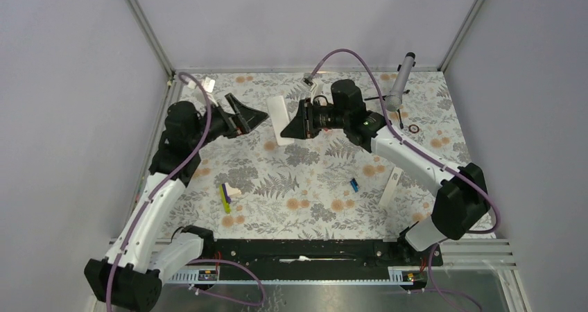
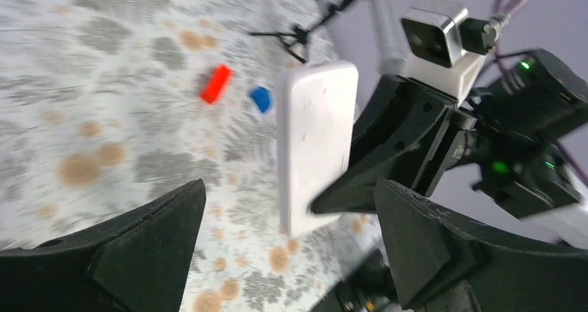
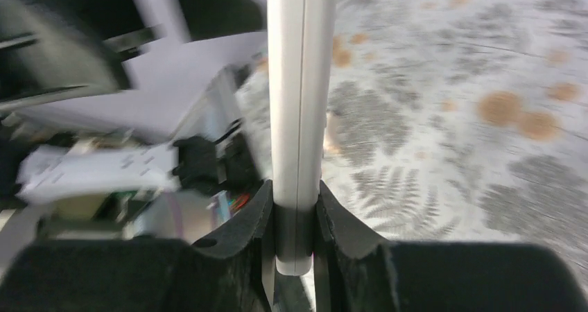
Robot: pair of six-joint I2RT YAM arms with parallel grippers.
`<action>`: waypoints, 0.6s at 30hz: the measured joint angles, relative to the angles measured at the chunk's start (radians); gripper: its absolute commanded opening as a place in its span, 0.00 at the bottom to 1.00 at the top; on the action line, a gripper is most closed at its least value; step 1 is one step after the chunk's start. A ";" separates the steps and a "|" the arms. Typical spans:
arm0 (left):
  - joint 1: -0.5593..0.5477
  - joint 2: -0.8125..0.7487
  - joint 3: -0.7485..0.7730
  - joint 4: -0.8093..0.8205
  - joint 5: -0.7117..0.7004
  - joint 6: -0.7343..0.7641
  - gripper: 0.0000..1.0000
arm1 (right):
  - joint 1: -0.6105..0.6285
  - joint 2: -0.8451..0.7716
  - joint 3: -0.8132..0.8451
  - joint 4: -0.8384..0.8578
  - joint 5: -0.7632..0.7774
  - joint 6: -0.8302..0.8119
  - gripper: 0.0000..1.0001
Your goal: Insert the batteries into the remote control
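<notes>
My right gripper (image 1: 287, 128) is shut on the remote control (image 1: 277, 120) and holds it up on edge over the back middle of the table. In the right wrist view the remote control (image 3: 298, 83) is a light-grey slab seen edge-on, and the right gripper (image 3: 296, 187) pinches its near end. My left gripper (image 1: 255, 118) stands wide open just left of it. In the left wrist view the remote control (image 2: 315, 139) shows its plain back, ahead of the open left gripper (image 2: 290, 187) and untouched by its fingers. A small blue battery (image 1: 353, 184) lies on the cloth. The red-and-black battery is not identifiable.
A red cylinder (image 2: 216, 83) and a blue piece (image 2: 260, 98) lie blurred on the cloth beyond the remote. A slim white bar (image 1: 390, 187) lies at the right. A yellow-and-purple stick (image 1: 225, 197) lies front left. A grey rod on a small tripod (image 1: 397, 87) and a ring (image 1: 414, 128) are back right.
</notes>
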 measured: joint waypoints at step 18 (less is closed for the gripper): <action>0.033 -0.185 0.033 -0.380 -0.453 0.134 0.99 | 0.019 0.509 0.354 -0.571 1.054 -0.208 0.00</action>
